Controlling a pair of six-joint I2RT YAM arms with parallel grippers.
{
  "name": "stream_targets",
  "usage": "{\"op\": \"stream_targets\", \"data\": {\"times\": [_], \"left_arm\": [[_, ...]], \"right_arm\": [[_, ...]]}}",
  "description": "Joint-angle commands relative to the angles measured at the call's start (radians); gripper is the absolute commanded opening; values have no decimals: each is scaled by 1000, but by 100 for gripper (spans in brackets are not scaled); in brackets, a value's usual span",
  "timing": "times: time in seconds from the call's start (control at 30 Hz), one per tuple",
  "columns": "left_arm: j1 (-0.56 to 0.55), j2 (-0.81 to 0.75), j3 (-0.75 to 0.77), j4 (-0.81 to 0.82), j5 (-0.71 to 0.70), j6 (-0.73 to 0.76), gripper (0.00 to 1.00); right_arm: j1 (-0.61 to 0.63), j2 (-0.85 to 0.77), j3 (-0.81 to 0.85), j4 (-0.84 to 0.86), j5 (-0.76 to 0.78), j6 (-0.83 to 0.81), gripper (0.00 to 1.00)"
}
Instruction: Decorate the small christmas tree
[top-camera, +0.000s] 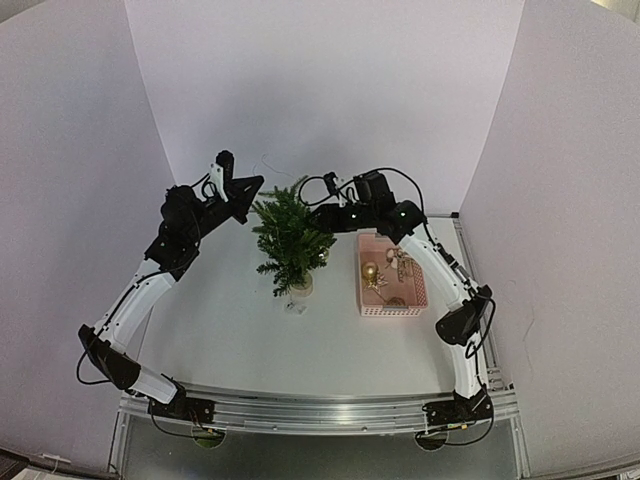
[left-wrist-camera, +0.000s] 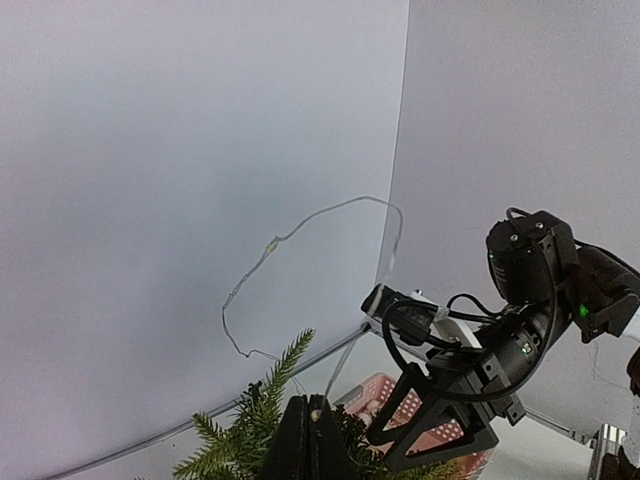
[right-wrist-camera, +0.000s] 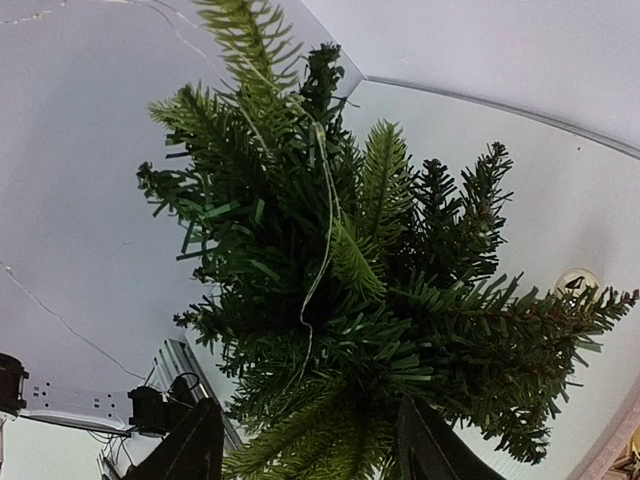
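The small christmas tree (top-camera: 290, 238) stands mid-table on a pale round base (top-camera: 300, 287). A thin light wire (left-wrist-camera: 300, 222) loops up from its top against the back wall. My left gripper (top-camera: 256, 185) hangs by the treetop's left side, and its fingers (left-wrist-camera: 296, 440) are shut on the wire's end just above the needles. My right gripper (top-camera: 320, 217) is at the tree's right side. In the right wrist view its fingers (right-wrist-camera: 192, 452) stand apart with green branches (right-wrist-camera: 330, 440) between them, and the wire (right-wrist-camera: 327, 225) runs down the foliage.
A pink basket (top-camera: 414, 300) with gold ornaments (top-camera: 370, 271) sits right of the tree. A small pale item (top-camera: 295, 307) lies on the table in front of the tree's base. White walls close in the back and both sides.
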Motion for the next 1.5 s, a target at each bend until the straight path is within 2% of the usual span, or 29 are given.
{"op": "stream_targets", "data": {"times": [0.0, 0.27, 0.4, 0.63, 0.9, 1.07, 1.2, 1.33, 1.47], "left_arm": [[5, -19, -11, 44, 10, -6, 0], [6, -18, -12, 46, 11, -8, 0], [5, -19, -12, 45, 9, -7, 0], [6, -22, -19, 49, 8, -5, 0], [6, -26, -29, 54, 9, -3, 0], [6, -28, -27, 53, 6, 0, 0], [6, -27, -26, 47, 6, 0, 0], [6, -24, -25, 47, 6, -2, 0], [5, -22, -23, 47, 6, -5, 0]], "right_arm": [[0, 43, 69, -6, -54, 34, 52], [0, 73, 92, 9, -64, 56, 35], [-1, 73, 91, 11, -78, 73, 39], [-1, 16, 70, 13, -121, 99, 38], [0, -134, -3, 16, 21, 38, 48], [0, -235, -153, 15, 87, 2, 55], [6, -271, -244, 13, 48, -14, 48], [28, -266, -246, 9, 21, -47, 41], [30, -246, -231, 1, 59, -76, 42]]}}
